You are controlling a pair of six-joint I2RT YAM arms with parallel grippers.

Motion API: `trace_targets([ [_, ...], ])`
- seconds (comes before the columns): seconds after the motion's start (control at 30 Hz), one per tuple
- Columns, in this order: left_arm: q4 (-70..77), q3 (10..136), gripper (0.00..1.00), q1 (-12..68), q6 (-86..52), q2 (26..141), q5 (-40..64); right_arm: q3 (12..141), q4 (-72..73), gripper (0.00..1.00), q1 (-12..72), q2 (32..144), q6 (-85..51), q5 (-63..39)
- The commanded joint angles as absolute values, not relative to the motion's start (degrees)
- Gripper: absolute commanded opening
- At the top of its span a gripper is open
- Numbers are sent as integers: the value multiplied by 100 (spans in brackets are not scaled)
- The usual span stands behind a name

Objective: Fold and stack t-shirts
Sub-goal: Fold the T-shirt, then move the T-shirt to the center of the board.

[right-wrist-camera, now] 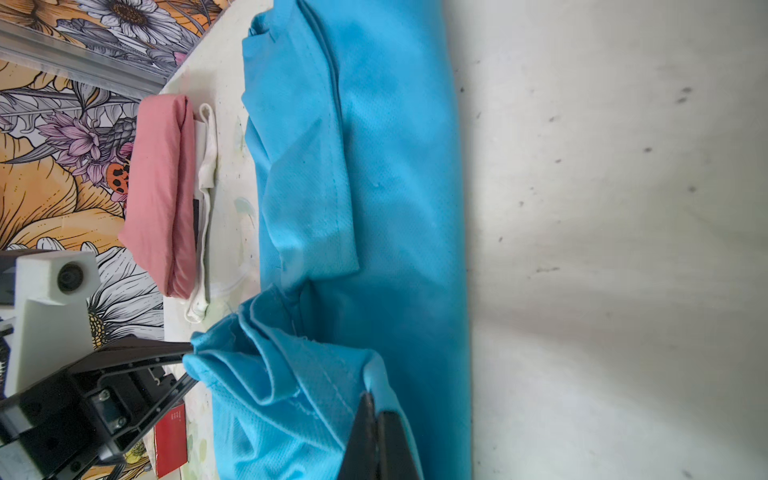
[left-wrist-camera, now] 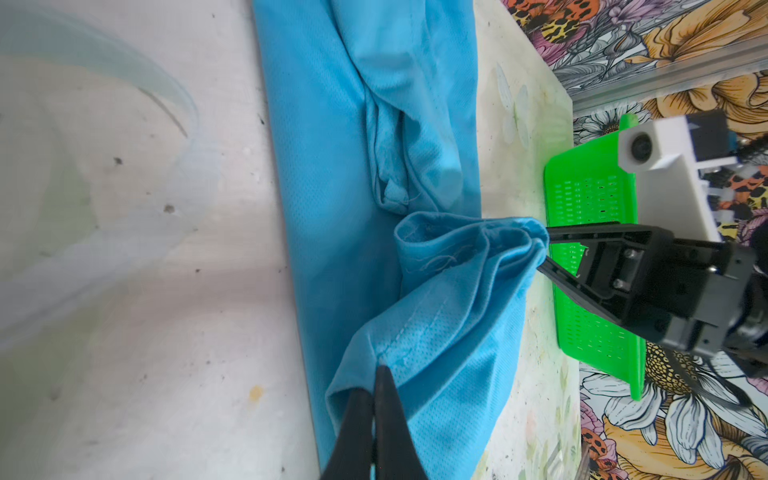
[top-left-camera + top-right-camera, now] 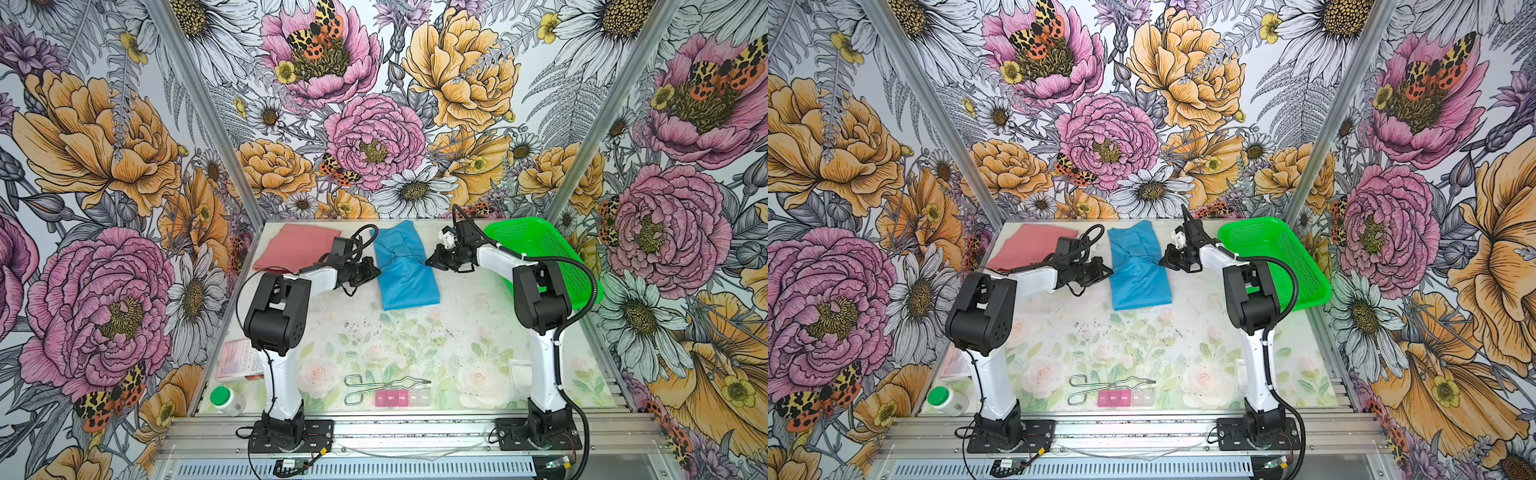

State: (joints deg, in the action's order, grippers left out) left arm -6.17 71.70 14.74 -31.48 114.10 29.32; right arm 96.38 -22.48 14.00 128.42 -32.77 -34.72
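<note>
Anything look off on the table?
Only the blue shirt: its middle is bunched where the left end effector and the right end effector pinch it. The pink shirt lies folded.

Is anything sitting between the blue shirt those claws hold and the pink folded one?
Nothing loose: the left gripper and right gripper are shut on the blue shirt; between it and the pink shirt only the left arm crosses, with white cloth edging the pink.
</note>
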Motion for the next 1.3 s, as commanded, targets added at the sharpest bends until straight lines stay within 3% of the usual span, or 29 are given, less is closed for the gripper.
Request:
trace_targets([
  [0.0,-803,7502,0,1436,-2902,11564,3155,9939,-2287,0,1363,12985,-3392,-3577],
  [0.43,-1155,8293,0,1395,-2811,12229,3175,10152,-2325,2,1271,13096,-3453,-3472],
  [0.5,-1159,8351,0,1365,-2817,12269,3168,10152,-2331,10,1245,13100,-3463,-3465],
  [0.6,-1157,8463,16,1320,-2830,12323,3181,10084,-2332,28,1200,13036,-3437,-3363],
  [0.63,-1135,8517,32,1299,-2822,12335,3190,10041,-2331,35,1191,12984,-3424,-3311],
  [0.7,-1192,8665,71,1257,-2798,12373,3193,9996,-2333,51,1180,12873,-3311,-3315],
  [0.77,-1157,8799,94,1228,-2769,12392,3300,9922,-2325,62,1191,12701,-3184,-3297],
  [0.8,-1127,8853,99,1215,-2752,12399,3388,9871,-2323,65,1188,12582,-3124,-3296],
  [0.93,-1093,8925,99,1147,-2733,12227,3512,9616,-2327,79,1219,12164,-2775,-3380],
  [1.13,-812,8009,99,1321,-2801,11360,3583,9603,-2330,82,1404,12205,-2621,-4108],
  [1.27,-62,6829,99,1634,-3216,10600,3354,9428,-2316,82,1644,12114,-2643,-3822],
])
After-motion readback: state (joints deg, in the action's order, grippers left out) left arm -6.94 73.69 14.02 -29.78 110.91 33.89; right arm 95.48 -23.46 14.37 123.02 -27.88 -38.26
